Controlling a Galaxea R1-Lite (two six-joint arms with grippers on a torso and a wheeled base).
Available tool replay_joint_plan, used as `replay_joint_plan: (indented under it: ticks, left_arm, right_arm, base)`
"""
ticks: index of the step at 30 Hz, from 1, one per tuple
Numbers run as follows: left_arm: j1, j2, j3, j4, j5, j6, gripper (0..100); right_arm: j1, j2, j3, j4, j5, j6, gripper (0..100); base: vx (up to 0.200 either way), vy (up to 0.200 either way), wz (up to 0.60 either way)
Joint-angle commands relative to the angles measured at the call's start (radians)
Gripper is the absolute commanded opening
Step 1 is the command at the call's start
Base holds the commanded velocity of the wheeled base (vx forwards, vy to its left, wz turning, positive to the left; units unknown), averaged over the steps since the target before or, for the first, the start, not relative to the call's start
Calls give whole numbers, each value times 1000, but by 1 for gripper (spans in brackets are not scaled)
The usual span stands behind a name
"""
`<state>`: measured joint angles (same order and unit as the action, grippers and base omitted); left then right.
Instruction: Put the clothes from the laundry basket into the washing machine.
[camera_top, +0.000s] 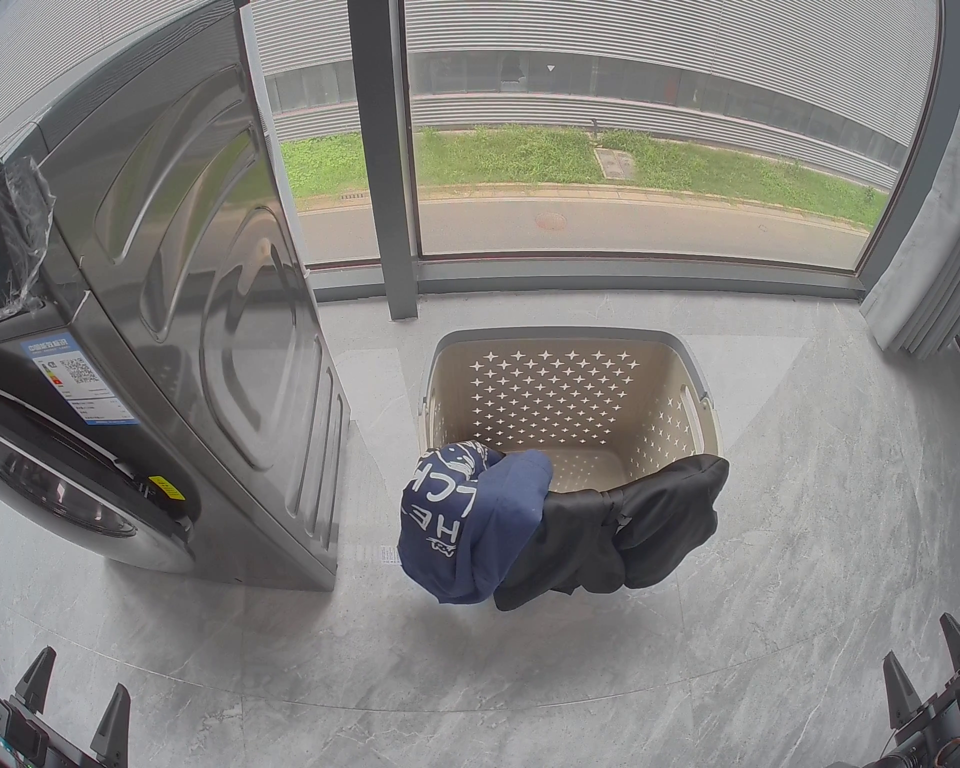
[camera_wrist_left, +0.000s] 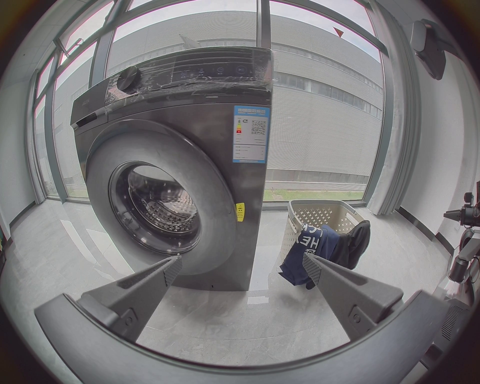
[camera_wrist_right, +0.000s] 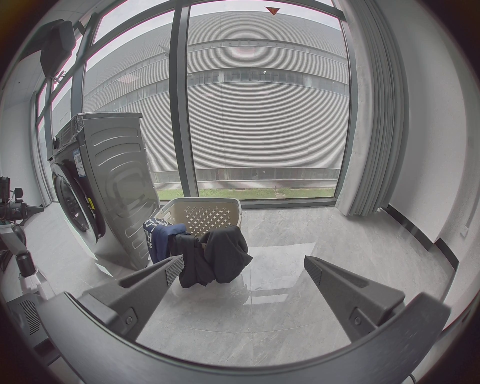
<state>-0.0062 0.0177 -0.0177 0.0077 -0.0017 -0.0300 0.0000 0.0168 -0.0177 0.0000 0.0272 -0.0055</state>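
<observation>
The left gripper (camera_top: 75, 700) sits in the lower left corner of the head view. Its 2 fingers (camera_top: 110, 712) are spread wide, holding nothing and touching nothing. From its own wrist camera, the left gripper (camera_wrist_left: 241, 262) has bare floor (camera_wrist_left: 225, 320) in the wide gap between its fingers. The right gripper (camera_top: 925, 665), in the lower right corner of the head view, is likewise fully released and empty. Its own camera shows the right gripper (camera_wrist_right: 243, 264) splayed just as far over the grey floor.

The laundry basket (camera_top: 690, 400) stands upright at centre frame in the head view, mouth facing up, just right of the washing machine (camera_top: 200, 300). 2 garments hang over its near rim, their length running down the outer wall toward the floor. The blue garment (camera_top: 470, 520) hangs at the lower left corner of the basket and the black garment (camera_top: 620, 530) to its right, the 2 touching. Both lie well apart from the grippers.

The washing machine fills the left of the head view. In the left wrist view its round port (camera_wrist_left: 160, 210) faces the camera, with the metal drum visible inside. I cannot tell whether the door is open or shut.
</observation>
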Motion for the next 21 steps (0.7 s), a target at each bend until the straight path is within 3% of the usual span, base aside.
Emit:
replay_joint_plan:
  ticks: [1, 8, 21]
  left_arm:
    - [0, -10, 13, 0, 0, -1, 100]
    - [0, -10, 13, 0, 0, -2, 100]
    - [0, -10, 13, 2, 2, -5, 100]
  right_arm:
    - [0, -11, 16, 0, 0, -1, 100]
    - [0, -11, 16, -2, 0, -1, 100]
    - [0, -11, 16, -2, 0, 1, 100]
  base:
    - [0, -200, 0]
    - [0, -200, 0]
    - [15, 0, 0]
